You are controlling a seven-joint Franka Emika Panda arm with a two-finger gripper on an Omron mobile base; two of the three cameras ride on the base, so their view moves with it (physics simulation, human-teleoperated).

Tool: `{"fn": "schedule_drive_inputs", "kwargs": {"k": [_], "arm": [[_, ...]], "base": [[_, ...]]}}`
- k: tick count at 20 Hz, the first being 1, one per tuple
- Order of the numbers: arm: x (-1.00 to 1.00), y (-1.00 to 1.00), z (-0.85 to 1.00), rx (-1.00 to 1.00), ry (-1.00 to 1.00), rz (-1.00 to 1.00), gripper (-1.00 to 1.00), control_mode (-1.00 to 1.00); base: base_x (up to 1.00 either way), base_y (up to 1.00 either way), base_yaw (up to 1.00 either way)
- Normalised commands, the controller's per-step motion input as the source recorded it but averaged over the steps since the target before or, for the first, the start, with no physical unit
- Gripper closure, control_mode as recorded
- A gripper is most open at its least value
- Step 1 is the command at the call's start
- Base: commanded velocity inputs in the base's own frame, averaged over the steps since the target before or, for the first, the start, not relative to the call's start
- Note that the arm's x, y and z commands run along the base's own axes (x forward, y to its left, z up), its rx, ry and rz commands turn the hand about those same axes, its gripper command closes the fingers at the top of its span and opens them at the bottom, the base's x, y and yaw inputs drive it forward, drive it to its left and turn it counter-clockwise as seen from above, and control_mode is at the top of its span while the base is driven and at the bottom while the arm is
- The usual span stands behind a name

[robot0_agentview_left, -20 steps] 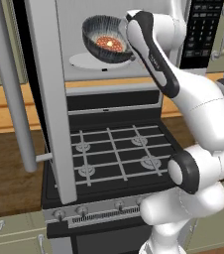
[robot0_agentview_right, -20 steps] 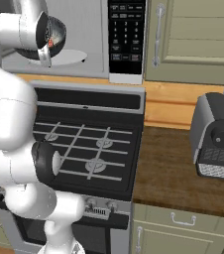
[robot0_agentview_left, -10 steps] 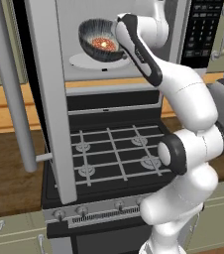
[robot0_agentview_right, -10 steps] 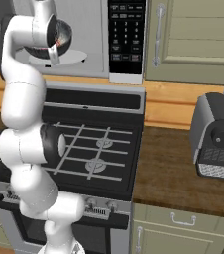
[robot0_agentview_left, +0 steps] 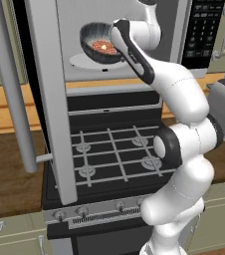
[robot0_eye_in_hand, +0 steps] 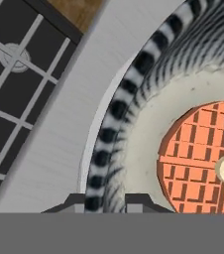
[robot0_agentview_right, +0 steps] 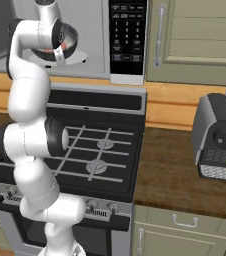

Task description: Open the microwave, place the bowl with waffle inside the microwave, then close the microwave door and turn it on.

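Note:
The microwave [robot0_agentview_left: 134,10] stands open above the stove, and its door [robot0_agentview_left: 47,94] is swung out to the left with the bar handle [robot0_agentview_left: 10,84] in front. Inside the cavity, the dark ribbed bowl [robot0_agentview_left: 95,40] hangs just above the white turntable [robot0_agentview_left: 84,61], with the reddish-brown waffle [robot0_agentview_left: 103,47] in it. My gripper [robot0_agentview_left: 116,36] is shut on the bowl's right rim. In the hand view the gripper [robot0_eye_in_hand: 109,201] pinches the ribbed rim [robot0_eye_in_hand: 109,144], and the waffle [robot0_eye_in_hand: 198,158] lies at the right. From the right base view my arm partly hides the bowl [robot0_agentview_right: 70,37].
The black keypad strip [robot0_agentview_right: 127,35] is on the microwave's right. Below lies the gas stove [robot0_agentview_left: 114,154] with its grates. A dark coffee machine [robot0_agentview_right: 215,135] stands on the wooden counter [robot0_agentview_right: 175,170] to the right. Beige cabinets [robot0_agentview_right: 195,35] flank the microwave.
The arm has straightened upward and carried the bowl with the waffle a little deeper into the microwave cavity, over the turntable. The door stays open.

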Motion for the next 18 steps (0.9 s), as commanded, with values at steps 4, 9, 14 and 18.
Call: {"fn": "schedule_drive_inputs", "kwargs": {"k": [4, 9, 14, 18], "arm": [[0.5, 0.0, -0.27, -0.04, 0.0, 0.0, 1.0, -1.0], [0.08, 0.04, -0.05, -0.02, -0.03, 0.0, -1.0, -1.0], [-0.07, 0.0, 0.0, 0.0, -0.2, 0.0, -1.0, -1.0], [-0.86, -0.24, 0.0, 0.04, -0.78, 0.0, -1.0, -1.0]], "base": [[0.0, 0.0, 0.0], [0.0, 0.0, 0.0], [0.0, 0.0, 0.0], [0.0, 0.0, 0.0]]}}
